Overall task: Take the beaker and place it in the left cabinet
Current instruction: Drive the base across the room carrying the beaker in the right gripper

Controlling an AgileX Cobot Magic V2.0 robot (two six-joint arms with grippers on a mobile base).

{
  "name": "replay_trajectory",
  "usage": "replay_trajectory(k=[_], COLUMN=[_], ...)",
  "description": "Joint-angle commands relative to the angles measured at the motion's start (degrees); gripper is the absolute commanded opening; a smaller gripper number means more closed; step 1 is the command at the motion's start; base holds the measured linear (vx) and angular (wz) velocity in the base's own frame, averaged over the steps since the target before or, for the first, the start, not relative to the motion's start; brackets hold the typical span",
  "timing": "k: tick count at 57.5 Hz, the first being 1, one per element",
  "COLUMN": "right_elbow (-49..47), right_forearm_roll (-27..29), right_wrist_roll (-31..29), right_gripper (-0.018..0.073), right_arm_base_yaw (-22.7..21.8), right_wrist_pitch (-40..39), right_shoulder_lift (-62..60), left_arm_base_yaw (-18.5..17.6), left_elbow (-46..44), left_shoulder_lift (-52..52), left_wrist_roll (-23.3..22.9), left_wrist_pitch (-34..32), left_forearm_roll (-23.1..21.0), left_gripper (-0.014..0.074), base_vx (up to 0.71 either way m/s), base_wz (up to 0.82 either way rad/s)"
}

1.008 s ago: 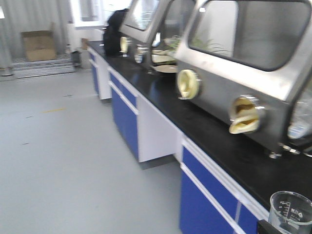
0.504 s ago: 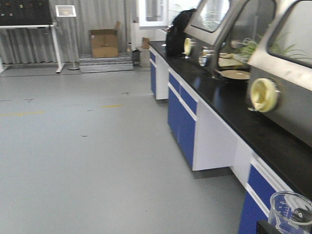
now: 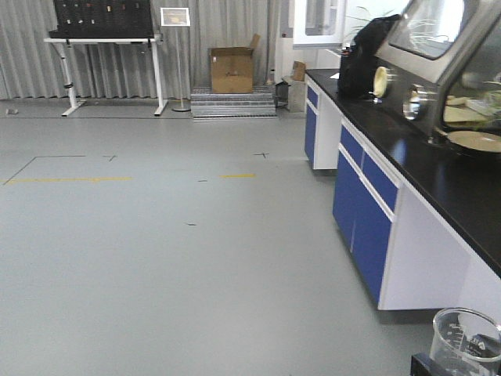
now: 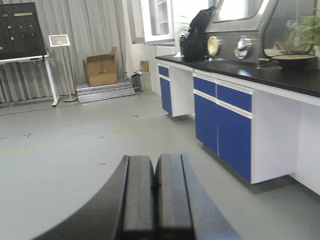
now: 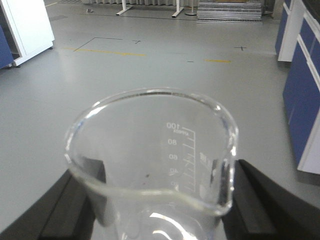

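Observation:
The beaker is clear glass with white graduation marks and a pouring lip, and it stands upright between the two black fingers of my right gripper, which is shut on its sides. In the front view the beaker shows at the bottom right corner, held over the grey floor beside the bench. My left gripper is shut with its pads pressed together and nothing between them, pointing out over the floor. The left cabinet shows at the top left edge of the right wrist view.
A long bench with a black top and blue cupboard fronts runs along the right, carrying steel glove boxes and a black bag. A cardboard box and a white-legged table stand at the far wall. A white furniture panel stands at left.
The front view has swung left: the bench and glove boxes slid toward the right edge and open floor fills the frame. The beaker stays held at the bottom right.

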Motion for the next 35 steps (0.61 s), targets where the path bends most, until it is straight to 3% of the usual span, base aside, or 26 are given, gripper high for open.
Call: replay_trajectory(k=[1, 35], right_elbow=[-1.7, -1.7], right_forearm_roll=[0.1, 0.1], right_wrist_roll=[-0.4, -0.4], right_gripper=[-0.0006, -0.0006], right_arm_base_yaw=[-0.2, -0.2], right_wrist_pitch=[-4.1, -4.1], right_shoulder_lift=[-0.5, -0.5], left_arm_base_yaw=[-0.2, -0.2], left_elbow=[0.9, 0.9], left_shoulder_lift=[-1.1, -1.1], left_wrist_roll=[-0.2, -0.2], left_wrist_pitch=[-4.8, -4.8], left_forearm_roll=[-0.5, -0.5], left_gripper=[0.0001, 0.0001], base_vx=[0.41, 0.5], base_wz=[0.2, 0.14])
